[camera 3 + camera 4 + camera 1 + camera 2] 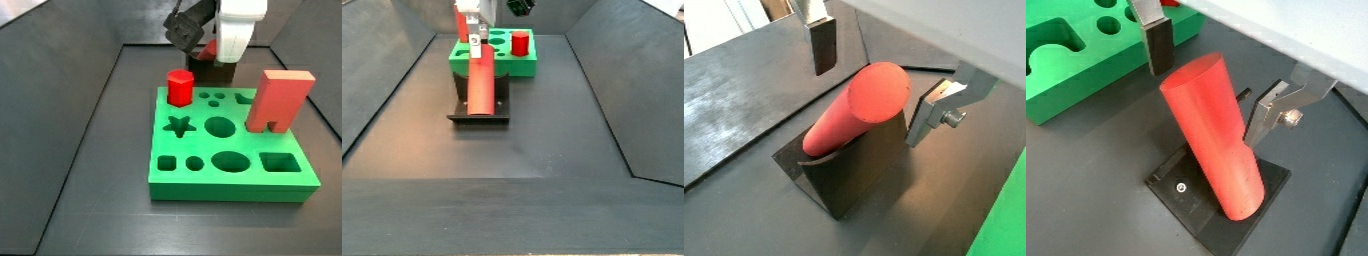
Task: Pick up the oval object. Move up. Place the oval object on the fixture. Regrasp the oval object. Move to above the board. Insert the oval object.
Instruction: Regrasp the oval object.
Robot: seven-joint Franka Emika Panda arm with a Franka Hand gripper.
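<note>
The oval object (851, 112) is a smooth salmon-red rod that leans tilted in the black fixture (844, 180), its lower end on the base plate. It shows in both wrist views (1213, 140) and in a side view (478, 85). My gripper (873, 100) is open and straddles the rod's upper end. One finger (823, 45) and the opposite finger (935, 112) each stand apart from the rod. The same shows in a wrist view, with the gripper (1208, 100) over the fixture (1200, 200). The green board (227, 140) lies just beyond the fixture (480, 110). In a side view the gripper (201, 48) hangs behind the board.
A short red hexagonal peg (179, 87) and a tall salmon block (277, 100) stand in the board. Dark sloping walls enclose the floor (543, 150). The board also shows in a wrist view (1080, 60) and a side view (496, 55).
</note>
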